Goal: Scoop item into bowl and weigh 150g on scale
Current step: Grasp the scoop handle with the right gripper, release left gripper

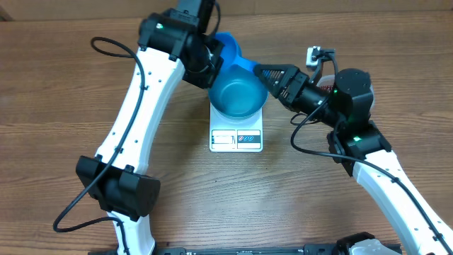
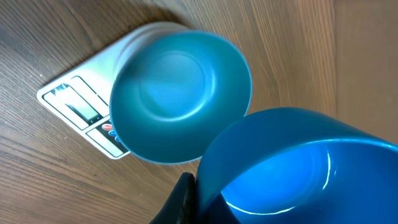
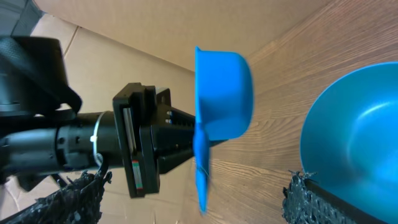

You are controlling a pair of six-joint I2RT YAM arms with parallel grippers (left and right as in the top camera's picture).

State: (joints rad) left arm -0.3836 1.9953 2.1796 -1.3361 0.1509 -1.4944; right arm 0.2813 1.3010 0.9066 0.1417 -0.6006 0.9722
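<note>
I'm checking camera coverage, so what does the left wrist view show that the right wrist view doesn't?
Only the left wrist view shows the scale with its display, and the whole empty inside of the bowl sitting on it. Only the right wrist view shows the left gripper clamped on the rim of the scoop, with cardboard behind. Both show the blue bowl, the blue scoop and the wooden table.
</note>
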